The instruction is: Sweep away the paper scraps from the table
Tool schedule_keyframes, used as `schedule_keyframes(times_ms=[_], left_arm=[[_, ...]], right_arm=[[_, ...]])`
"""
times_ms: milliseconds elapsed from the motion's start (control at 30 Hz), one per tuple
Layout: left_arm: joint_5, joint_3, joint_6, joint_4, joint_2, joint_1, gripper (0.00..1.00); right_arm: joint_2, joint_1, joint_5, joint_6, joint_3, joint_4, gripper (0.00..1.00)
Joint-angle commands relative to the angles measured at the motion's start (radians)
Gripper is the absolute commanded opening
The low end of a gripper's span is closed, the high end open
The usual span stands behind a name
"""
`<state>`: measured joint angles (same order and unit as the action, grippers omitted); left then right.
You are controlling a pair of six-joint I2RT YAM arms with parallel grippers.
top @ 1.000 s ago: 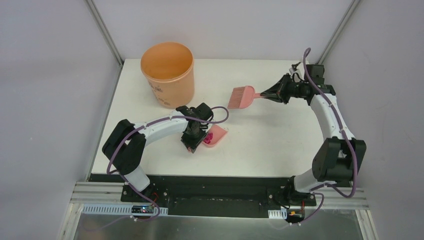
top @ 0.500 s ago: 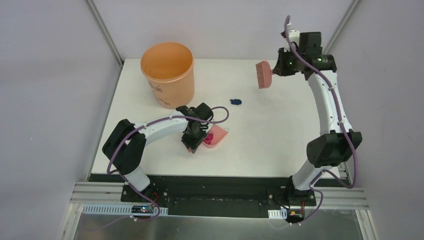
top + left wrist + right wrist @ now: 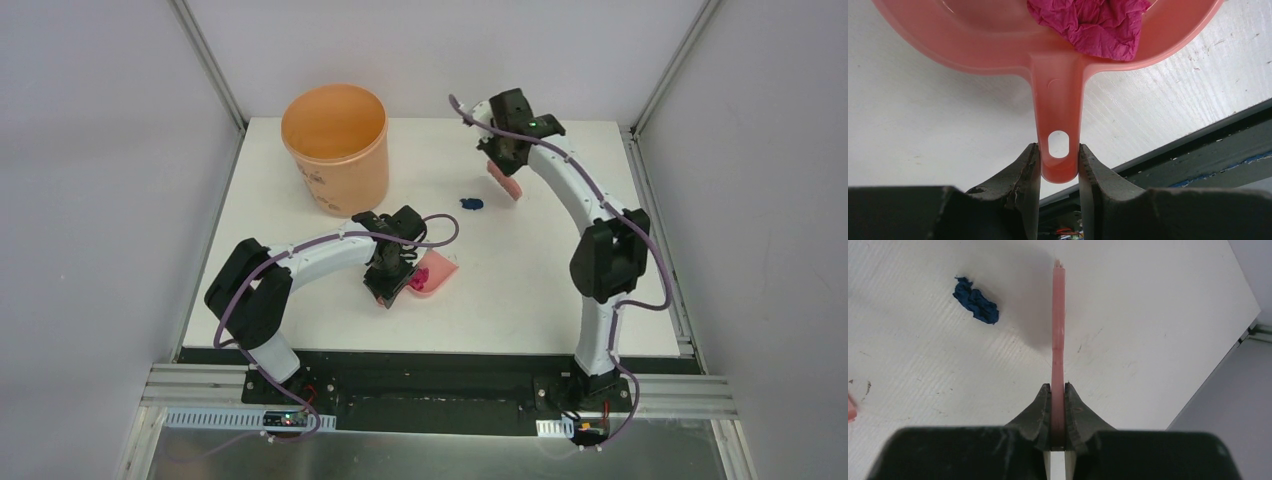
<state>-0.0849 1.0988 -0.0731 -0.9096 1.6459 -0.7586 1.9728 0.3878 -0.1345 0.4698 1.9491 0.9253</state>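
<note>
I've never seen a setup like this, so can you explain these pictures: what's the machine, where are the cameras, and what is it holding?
These are two robot arms bolted to a white table. One picture looks down from above; the other two come from a camera on each wrist. The left gripper pinches the handle of a pink dustpan holding a magenta paper scrap. The right gripper clamps a pink brush, near a dark blue scrap lying on the table. An orange bucket stands at the back left.

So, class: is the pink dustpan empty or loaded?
Loaded: a crumpled magenta paper wad lies inside the dustpan.
</note>
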Motion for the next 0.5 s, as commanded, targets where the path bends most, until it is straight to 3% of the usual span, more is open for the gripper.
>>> schedule_keyframes(times_ms=[0,167,467], left_arm=[[-0.029,0.028,0.023,-0.006,-0.005,-0.004,0.00],[-0.026,0.036,0.029,-0.016,0.006,-0.001,0.00],[-0.055,0.062,0.026,-0.040,0.034,0.044,0.00]], right_arm=[[0.032,0.082,-0.114,0.101,0.041,-0.057,0.00],[0.050,0.146,-0.086,0.140,0.014,-0.036,0.00],[-0.018,0.218,0.248,0.084,-0.005,0.196,0.00]])
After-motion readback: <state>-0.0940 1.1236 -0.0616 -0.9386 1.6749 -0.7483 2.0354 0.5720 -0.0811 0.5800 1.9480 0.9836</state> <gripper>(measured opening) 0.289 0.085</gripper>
